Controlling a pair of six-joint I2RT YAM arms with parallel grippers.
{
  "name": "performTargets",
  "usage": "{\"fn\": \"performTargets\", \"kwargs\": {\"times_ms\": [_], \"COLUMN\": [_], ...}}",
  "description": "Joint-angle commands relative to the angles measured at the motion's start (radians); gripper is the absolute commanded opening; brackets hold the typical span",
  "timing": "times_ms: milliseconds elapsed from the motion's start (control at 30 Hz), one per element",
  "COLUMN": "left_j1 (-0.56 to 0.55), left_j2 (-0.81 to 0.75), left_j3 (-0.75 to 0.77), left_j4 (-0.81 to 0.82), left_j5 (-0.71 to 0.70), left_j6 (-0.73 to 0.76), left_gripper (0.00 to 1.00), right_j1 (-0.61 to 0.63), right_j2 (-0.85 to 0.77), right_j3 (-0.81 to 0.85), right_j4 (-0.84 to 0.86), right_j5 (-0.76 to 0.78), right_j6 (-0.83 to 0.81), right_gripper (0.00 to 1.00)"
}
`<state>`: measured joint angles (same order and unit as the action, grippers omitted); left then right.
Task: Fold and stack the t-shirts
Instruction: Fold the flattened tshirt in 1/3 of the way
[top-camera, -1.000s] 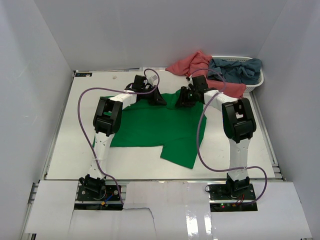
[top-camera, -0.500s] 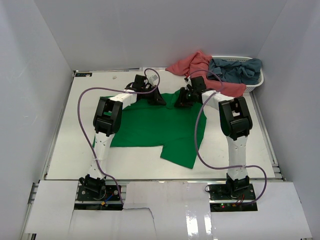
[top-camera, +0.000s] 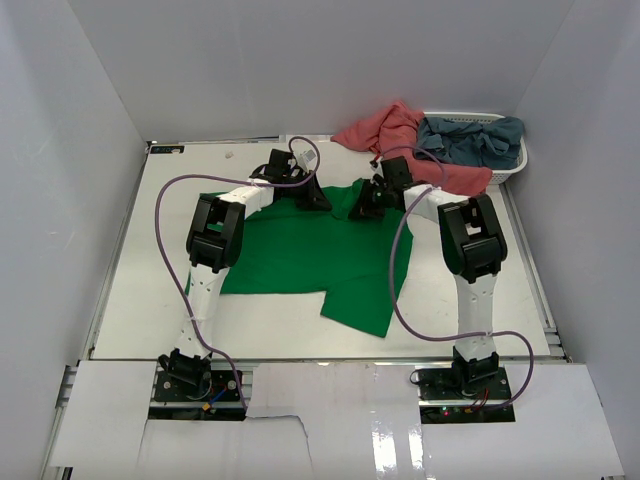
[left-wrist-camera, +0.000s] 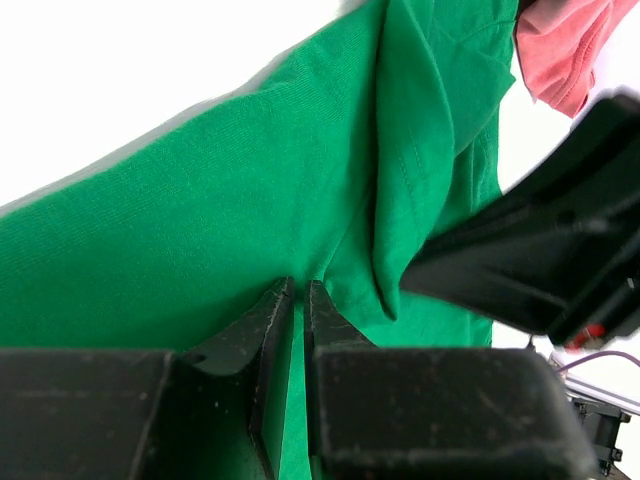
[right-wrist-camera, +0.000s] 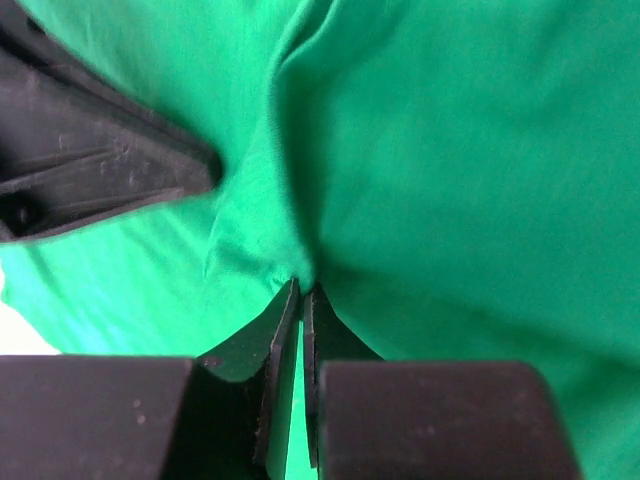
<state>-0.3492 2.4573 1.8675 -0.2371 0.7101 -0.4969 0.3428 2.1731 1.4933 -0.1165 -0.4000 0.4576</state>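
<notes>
The bright green t-shirt (top-camera: 300, 250) lies spread on the table, its far edge bunched between the two grippers. My left gripper (top-camera: 318, 200) is shut on a fold of the green shirt (left-wrist-camera: 250, 200) at its far edge. My right gripper (top-camera: 362, 208) is shut on another fold of the green shirt (right-wrist-camera: 450, 150) just to the right. The salmon-pink t-shirt (top-camera: 395, 135) drapes from the basket onto the table at the back right. The grey-blue t-shirt (top-camera: 470, 138) lies in the basket.
A white slatted basket (top-camera: 512, 165) stands at the back right corner. White walls enclose the table on three sides. The right gripper's black body (left-wrist-camera: 540, 250) shows close in the left wrist view.
The right gripper has moved slightly to the left and shut on the green cloth at the shirt's far edge. The left arm has hardly moved.
</notes>
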Motion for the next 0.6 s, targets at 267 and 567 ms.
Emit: {"fn": "performTargets", "kwargs": {"times_ms": [267,567], "left_j1": [-0.005,-0.005], "left_j2": [-0.041,-0.046], "left_j3": [0.030,0.025], "left_j4": [-0.042,-0.050], "left_j5": [-0.031,-0.027], "left_j6": [0.023,0.031], "left_gripper": [0.21,0.21], "right_j1": [0.073,0.130], "right_j2": [-0.222,-0.180], "right_j3": [-0.234,-0.229], "right_j4": [0.139,0.146], "right_j5": [-0.060,-0.119], "right_j6": [0.317,0.426], "right_gripper": [0.08,0.39]}}
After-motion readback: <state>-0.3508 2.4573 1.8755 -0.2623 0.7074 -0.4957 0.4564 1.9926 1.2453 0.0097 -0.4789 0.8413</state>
